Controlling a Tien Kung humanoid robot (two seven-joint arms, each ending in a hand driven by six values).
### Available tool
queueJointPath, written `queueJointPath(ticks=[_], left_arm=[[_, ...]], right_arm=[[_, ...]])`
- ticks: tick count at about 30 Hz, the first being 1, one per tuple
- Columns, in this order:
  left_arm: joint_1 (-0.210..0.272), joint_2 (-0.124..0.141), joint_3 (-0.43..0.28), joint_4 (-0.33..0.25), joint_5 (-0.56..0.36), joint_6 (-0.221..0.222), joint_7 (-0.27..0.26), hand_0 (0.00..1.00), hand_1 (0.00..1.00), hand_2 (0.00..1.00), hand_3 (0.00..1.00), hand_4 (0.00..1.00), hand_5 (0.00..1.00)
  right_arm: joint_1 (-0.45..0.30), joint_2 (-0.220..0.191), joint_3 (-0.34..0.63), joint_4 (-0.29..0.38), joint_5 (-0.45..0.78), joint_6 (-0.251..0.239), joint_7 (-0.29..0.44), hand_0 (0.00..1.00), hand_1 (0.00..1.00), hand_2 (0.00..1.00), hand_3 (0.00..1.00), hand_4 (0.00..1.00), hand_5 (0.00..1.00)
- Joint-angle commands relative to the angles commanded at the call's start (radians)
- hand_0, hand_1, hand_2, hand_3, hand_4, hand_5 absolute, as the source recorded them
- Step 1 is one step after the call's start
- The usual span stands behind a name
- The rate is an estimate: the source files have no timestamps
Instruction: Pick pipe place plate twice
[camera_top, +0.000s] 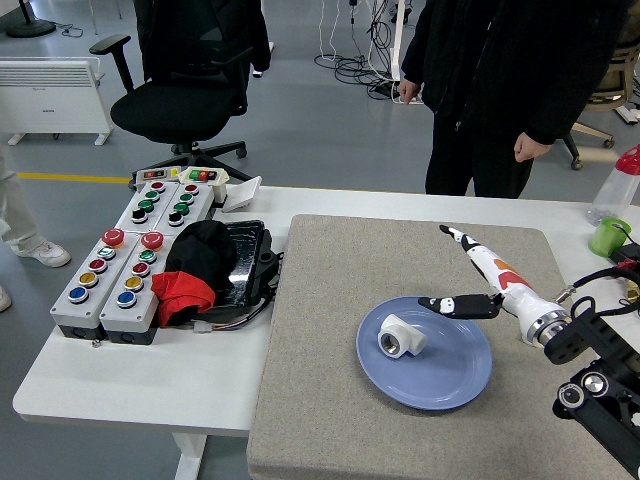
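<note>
A white pipe fitting (401, 338) lies on the blue plate (450, 375), left of its middle. The plate sits on the grey mat (400, 250). My right hand (455, 270) comes in from the lower right and hovers above the plate's far right rim. Its fingers are spread and straight and hold nothing. It is clear of the fitting. My wrist covers the mat just right of the plate. The left arm is out of view.
A person in black (500, 60) stands at the far side, hands hanging. Grey button boxes (130, 260) and a black and red cloth (195, 265) lie at the left. A green cup (610, 237) and a bottle (620, 185) stand at the right edge.
</note>
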Motion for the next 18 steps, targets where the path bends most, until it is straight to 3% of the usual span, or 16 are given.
queueJointPath(ticks=[8, 9, 13, 14, 18], left_arm=[[-0.001, 0.0, 0.004, 0.0, -0.006, 0.002, 0.0, 0.653, 0.624, 0.636, 0.572, 0.41, 0.998], [-0.001, 0.0, 0.004, 0.0, -0.007, 0.002, 0.0, 0.653, 0.624, 0.636, 0.572, 0.41, 0.998], [-0.002, -0.001, 0.006, 0.001, -0.007, 0.002, -0.001, 0.653, 0.624, 0.636, 0.572, 0.41, 0.998], [-0.003, -0.001, 0.006, 0.001, -0.006, 0.001, -0.001, 0.653, 0.624, 0.636, 0.572, 0.41, 0.998], [-0.003, -0.002, 0.006, 0.001, -0.006, 0.002, -0.002, 0.653, 0.624, 0.636, 0.572, 0.41, 0.998]], right_arm=[[-0.03, -0.06, 0.009, -0.11, 0.019, 0.058, 0.008, 0.998, 0.959, 0.998, 0.987, 0.931, 0.496], [-0.033, -0.062, 0.01, -0.116, 0.02, 0.059, 0.011, 0.998, 0.938, 0.984, 0.924, 0.907, 0.471], [-0.047, -0.068, 0.023, -0.163, 0.027, 0.037, 0.037, 0.998, 0.938, 0.984, 0.924, 0.907, 0.471], [-0.049, -0.07, 0.025, -0.178, 0.034, 0.035, 0.042, 0.893, 0.854, 0.86, 0.855, 0.836, 0.386], [-0.052, -0.075, 0.023, -0.219, 0.035, 0.025, 0.068, 0.893, 0.854, 0.86, 0.855, 0.836, 0.386]])
